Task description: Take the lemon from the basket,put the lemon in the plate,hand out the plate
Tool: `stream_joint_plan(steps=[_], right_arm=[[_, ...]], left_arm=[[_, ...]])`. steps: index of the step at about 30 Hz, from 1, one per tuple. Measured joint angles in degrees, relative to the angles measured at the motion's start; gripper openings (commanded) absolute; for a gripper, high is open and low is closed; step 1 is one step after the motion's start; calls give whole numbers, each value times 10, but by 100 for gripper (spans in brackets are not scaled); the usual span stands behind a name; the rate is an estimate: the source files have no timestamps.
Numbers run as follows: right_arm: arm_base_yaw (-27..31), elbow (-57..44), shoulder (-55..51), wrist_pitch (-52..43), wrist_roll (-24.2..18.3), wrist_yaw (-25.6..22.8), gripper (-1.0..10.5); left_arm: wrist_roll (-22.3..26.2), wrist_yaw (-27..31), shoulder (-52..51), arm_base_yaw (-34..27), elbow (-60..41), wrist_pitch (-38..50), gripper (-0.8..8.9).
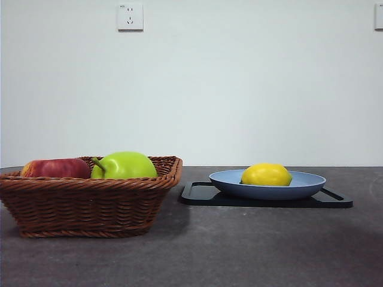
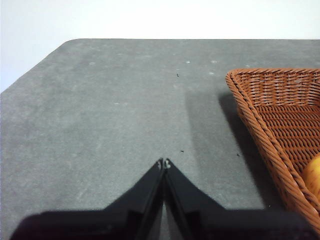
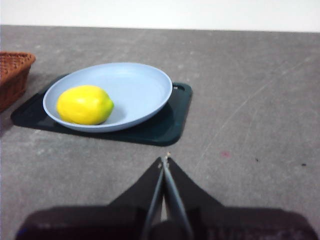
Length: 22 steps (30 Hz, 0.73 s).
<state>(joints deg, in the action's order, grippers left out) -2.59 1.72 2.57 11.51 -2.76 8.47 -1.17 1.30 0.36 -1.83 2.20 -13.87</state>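
Right wrist view: the right claw (image 3: 164, 161) hangs above bare desk (image 3: 250, 100) with its jaws pressed together, gripping nothing. Near it, the lemon (image 3: 84, 104) lies in the blue plate (image 3: 135, 85), which sits on a black tray (image 3: 170, 125). The left claw (image 2: 164, 163), jaws likewise pressed together, is over bare desk beside the basket (image 2: 280, 115). The basket holds a green fruit (image 1: 124, 165) and a red apple (image 1: 55, 168).

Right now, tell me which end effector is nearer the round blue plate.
Right. The right end effector faces the round blue plate across bare table; the left end effector sits beyond the brown wicker basket.
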Motion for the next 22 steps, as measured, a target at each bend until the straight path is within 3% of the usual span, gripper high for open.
stream_joint_plan(steps=[22], right_arm=[[0,-3,-14,-9,0,0,3]], left_arm=[[0,0,0,0,0,0,8]])
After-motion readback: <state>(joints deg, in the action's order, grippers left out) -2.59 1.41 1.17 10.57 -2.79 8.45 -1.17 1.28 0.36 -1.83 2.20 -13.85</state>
